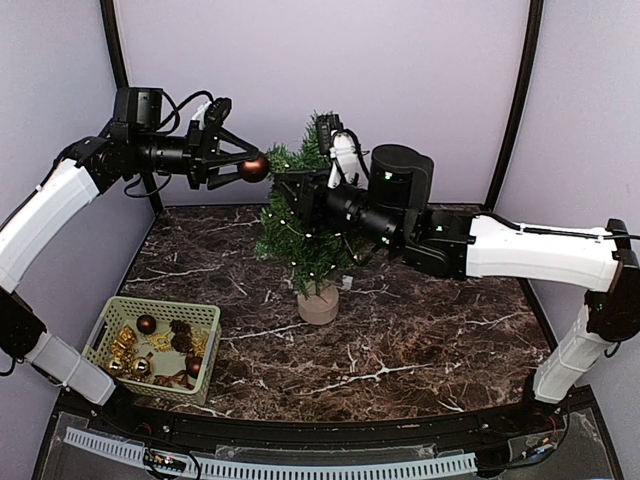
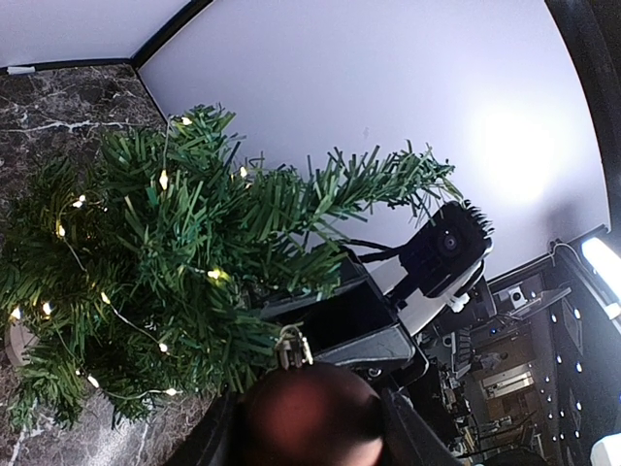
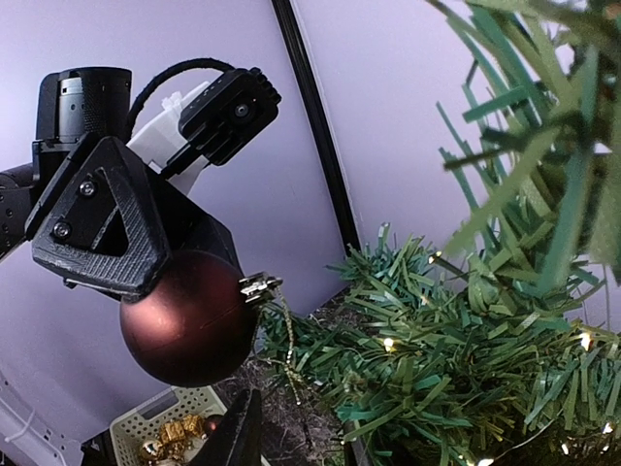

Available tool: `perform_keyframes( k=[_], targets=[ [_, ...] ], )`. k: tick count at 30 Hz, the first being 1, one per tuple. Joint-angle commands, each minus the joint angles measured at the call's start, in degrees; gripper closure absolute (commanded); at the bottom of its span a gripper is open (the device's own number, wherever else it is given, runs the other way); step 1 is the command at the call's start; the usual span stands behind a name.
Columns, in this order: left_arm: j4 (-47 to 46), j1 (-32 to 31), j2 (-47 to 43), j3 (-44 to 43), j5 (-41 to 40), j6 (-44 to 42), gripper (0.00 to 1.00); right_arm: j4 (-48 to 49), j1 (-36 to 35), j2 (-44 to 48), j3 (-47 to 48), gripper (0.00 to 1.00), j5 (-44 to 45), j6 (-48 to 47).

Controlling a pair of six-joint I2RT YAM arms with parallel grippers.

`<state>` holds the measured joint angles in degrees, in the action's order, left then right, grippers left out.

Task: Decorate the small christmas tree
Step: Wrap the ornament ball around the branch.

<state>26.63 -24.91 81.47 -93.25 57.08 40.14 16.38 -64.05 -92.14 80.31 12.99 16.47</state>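
Observation:
The small christmas tree (image 1: pixel 305 235), dark green with lit fairy lights, stands on its tan wooden base (image 1: pixel 318 303) mid-table. My left gripper (image 1: pixel 250 168) is shut on a dark red bauble (image 1: pixel 253 168) and holds it in the air beside the tree's upper left branches. The bauble (image 3: pixel 184 320) has a silver cap and a gold hanging loop (image 3: pixel 288 340) dangling toward the needles. My right gripper (image 1: pixel 285 192) reaches into the tree's upper left side, jaws apart, with the loop and needles (image 3: pixel 456 369) between its fingers (image 3: pixel 238 432). From the left wrist the bauble (image 2: pixel 310 417) fills the jaws, tree (image 2: pixel 165 262) behind.
A pale green basket (image 1: pixel 165 305) at the front left holds gold ornaments, pine cones and dark red baubles; it also shows in the right wrist view (image 3: pixel 165 427). The marble tabletop (image 1: pixel 420 340) is walled by grey panels at the back and sides.

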Motion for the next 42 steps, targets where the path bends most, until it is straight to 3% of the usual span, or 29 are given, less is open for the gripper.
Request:
perform_keyframes(
  k=[1,14,42],
  targets=[
    [-1.24,0.30,-2.41,0.82,1.58,-0.02,0.62,3.10,0.30,-0.62,0.87,0.73,2.07,-1.69],
    [-1.14,0.70,-2.88,1.13,1.29,-0.04,0.62,4.31,0.25,-1.31,1.61,1.00,3.65,-3.81],
    [-5.52,2.05,-3.89,6.36,3.12,2.66,0.62,4.79,0.20,0.72,-1.80,1.00,3.95,-3.02]
  ],
)
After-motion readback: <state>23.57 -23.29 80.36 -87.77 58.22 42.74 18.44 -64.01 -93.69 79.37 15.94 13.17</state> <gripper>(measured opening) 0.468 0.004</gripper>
